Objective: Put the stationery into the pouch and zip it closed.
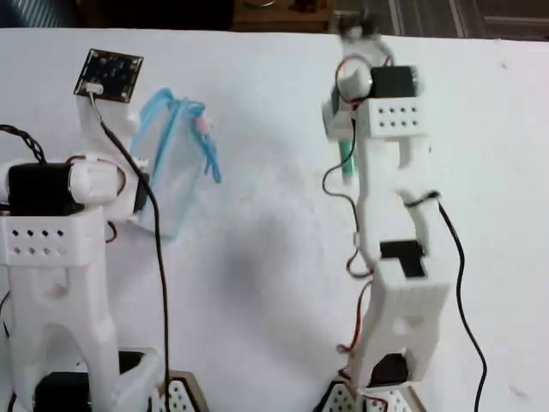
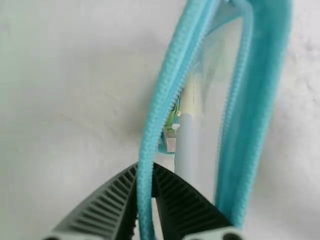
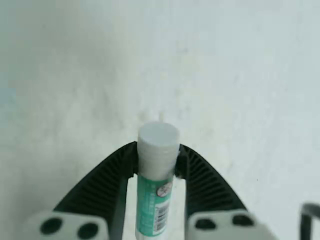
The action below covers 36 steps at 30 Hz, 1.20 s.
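Pouch (image 1: 174, 172): unzipped, its zip edge (image 2: 165, 100) pinched by the left gripper (image 2: 145, 171).
Glue stick (image 3: 155, 200): clamped in the right gripper (image 3: 157, 151), well apart from the pouch.
Remaining: glue stick to be inserted, pouch to be zipped.

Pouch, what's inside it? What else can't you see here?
1. Inside the pouch: left wrist view, a pale tube sits blurred behind the zipper edge; what it is, I cannot tell.
2. Lower end of the glue stick: right wrist view, cut off by the picture edge.
3. Most of the glue stick: high view, covered by the arm.
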Tool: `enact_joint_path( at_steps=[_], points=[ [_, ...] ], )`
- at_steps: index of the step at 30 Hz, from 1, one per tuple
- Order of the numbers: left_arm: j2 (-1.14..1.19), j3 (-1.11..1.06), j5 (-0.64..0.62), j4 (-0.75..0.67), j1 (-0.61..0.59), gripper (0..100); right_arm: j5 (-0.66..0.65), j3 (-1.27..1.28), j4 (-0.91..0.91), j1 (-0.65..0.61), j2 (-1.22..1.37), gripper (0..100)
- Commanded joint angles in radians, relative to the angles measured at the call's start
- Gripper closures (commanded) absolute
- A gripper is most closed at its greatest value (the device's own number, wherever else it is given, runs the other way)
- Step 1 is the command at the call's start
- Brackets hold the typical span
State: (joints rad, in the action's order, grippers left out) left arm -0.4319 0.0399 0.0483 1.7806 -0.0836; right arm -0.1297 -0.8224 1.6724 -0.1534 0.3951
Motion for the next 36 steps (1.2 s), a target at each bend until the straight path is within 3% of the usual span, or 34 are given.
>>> enact_joint_path(
  at_steps=[1,6,11,16,26,36],
  points=[
    [0.001,0.006,-0.002,0.005,-0.008,98,0.215,-0.178,-0.008,-0.051,-0.213,98.1],
    [0.001,0.006,-0.002,0.005,-0.007,98,0.592,-0.316,-0.025,-0.160,-0.366,98.1],
    [0.001,0.006,-0.002,0.005,-0.007,98,0.724,-0.328,-0.027,-0.334,-0.398,98.1],
    [0.001,0.006,-0.003,0.005,-0.007,98,0.750,-0.299,-0.108,-0.443,-0.323,98.1],
    [-0.001,0.006,-0.003,0.005,-0.007,98,0.746,-0.307,-0.369,-0.530,-0.150,98.1],
    [-0.002,0.006,-0.003,0.005,-0.007,98,0.746,-0.308,-0.320,-0.532,-0.036,98.1]
  ],
)
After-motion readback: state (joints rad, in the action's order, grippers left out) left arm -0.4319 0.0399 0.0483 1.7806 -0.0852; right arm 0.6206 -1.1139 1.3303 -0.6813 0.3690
